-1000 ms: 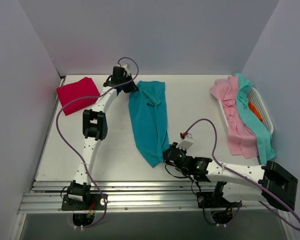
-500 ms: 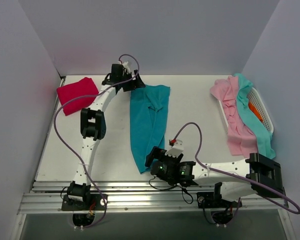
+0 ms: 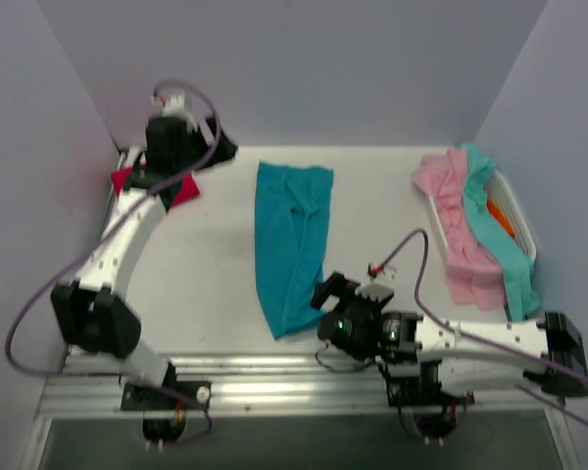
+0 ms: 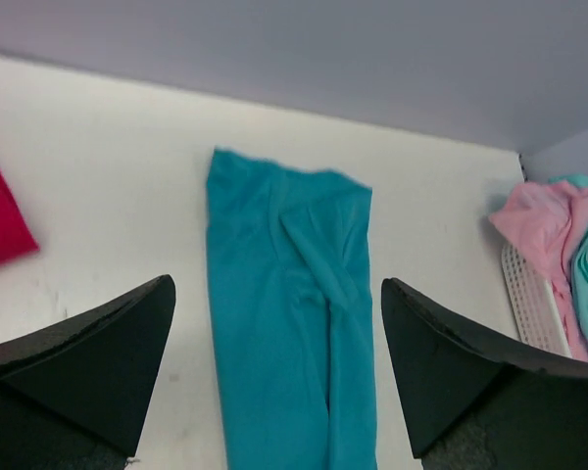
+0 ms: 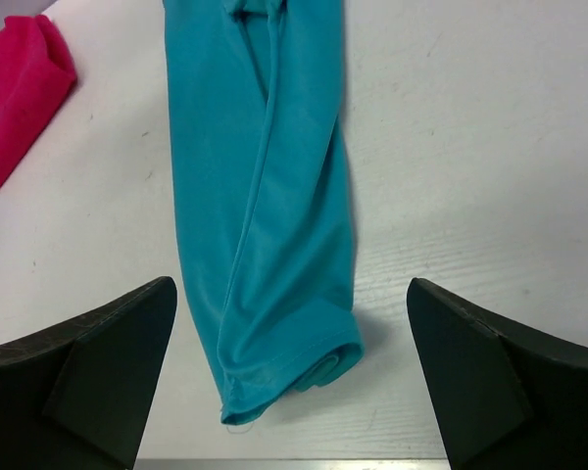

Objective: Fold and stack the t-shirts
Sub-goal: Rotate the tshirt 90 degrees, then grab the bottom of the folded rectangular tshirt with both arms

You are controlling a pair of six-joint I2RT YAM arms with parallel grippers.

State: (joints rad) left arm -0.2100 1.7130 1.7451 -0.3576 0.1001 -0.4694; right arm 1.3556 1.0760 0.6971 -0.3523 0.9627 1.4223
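A deep teal t-shirt (image 3: 292,245) lies on the white table, folded into a long narrow strip running from back to front; its near end is rolled under (image 5: 304,362). My left gripper (image 3: 191,152) hangs high at the back left, open and empty, looking down at the strip's far end (image 4: 289,255). A folded crimson-red t-shirt (image 3: 184,191) lies beneath that arm, mostly hidden; its edge shows in the left wrist view (image 4: 0,220). My right gripper (image 3: 333,302) stands open and empty just to the right of the strip's near end, apart from it.
A white basket (image 3: 517,211) at the right edge holds a pale pink shirt (image 3: 461,230), a light aqua shirt (image 3: 502,245) and an orange one (image 3: 500,217), draped over its rim. Grey walls close the back and both sides.
Both grippers opened and let go of the teal t-shirt. The left arm rose and swung to the back left over the red shirt; the right moved slightly to the right, away from the strip.
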